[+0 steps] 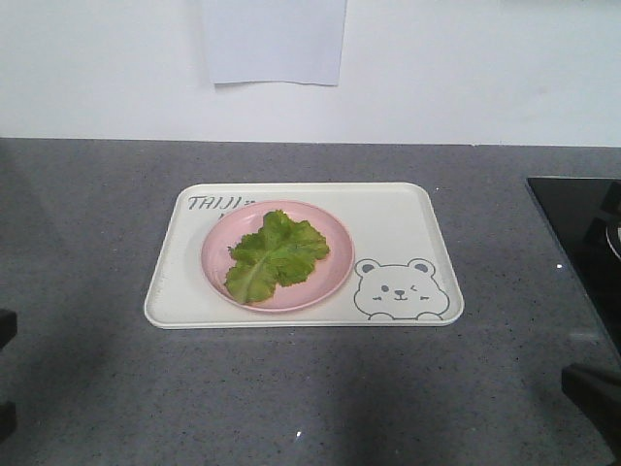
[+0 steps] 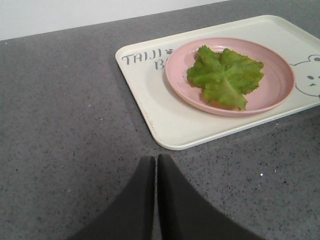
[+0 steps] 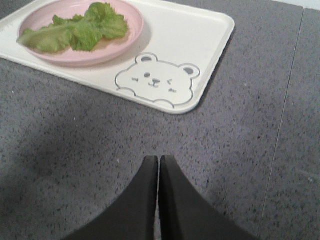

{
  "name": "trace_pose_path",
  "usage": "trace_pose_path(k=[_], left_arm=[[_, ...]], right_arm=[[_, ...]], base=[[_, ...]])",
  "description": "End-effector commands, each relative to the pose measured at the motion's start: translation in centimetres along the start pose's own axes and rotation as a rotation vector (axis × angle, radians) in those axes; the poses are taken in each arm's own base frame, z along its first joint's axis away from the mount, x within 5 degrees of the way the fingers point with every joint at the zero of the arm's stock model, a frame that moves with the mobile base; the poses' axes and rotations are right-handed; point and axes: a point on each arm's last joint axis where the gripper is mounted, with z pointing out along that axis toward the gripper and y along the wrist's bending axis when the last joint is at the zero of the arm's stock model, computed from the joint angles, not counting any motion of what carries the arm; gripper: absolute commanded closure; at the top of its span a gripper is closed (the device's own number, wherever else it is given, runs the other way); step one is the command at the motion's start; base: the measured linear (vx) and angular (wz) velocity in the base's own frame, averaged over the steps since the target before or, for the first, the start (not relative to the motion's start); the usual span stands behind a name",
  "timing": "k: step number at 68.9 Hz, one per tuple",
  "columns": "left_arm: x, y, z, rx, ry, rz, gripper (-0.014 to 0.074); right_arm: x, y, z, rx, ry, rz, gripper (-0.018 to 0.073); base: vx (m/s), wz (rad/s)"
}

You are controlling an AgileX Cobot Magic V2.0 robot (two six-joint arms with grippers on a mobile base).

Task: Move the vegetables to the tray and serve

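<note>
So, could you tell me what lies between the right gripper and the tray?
Only bare grey countertop separates the shut right gripper from the tray, seen in the right wrist view.

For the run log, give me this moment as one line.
lettuce leaf: on pink plate | plate: on tray | left tool: shut, empty | right tool: shut, empty

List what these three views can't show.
- Tray lettering: the pink plate covers its end in the front and left wrist views.
- Plate surface beneath the lettuce leaf: hidden in all views.
- Black item at the counter's right: cut off by the front view's edge.
- Left gripper and right gripper: only closed fingertips show.
</note>
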Motion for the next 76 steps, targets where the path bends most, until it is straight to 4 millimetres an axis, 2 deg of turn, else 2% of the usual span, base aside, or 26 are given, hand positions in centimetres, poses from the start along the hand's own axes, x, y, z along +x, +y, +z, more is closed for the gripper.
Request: trace_pose_path(k=[1,16,62,76], left_arm=[[-0.38,-0.01,-0.59,-0.002,-0.133,-0.047,0.0603],[-0.55,-0.03,-0.93,0.0,-0.169,-0.06,0.0603],[-0.3,-0.09,-0.88,0.006,-0.14,-0.06,0.0603],[0.25,0.36,-0.78,-0.051,-0.207,0.048,0.0603]], right_arm=[[-0.48,-0.18,-0.53,0.04,-0.103,-0.007,0.0565],[0.09,0.11,-0.76,0.021,-0.089,-0.004,0.0565],[0.12,0.13,-0.76,0.019,-0.087,-0.004,0.0565],[0.12,0.13,-0.76,0.019,-0.087,-0.004,0.0565]], base=[[0.0,0.0],[0.0,0.0],[0.0,0.0],[0.0,0.0]])
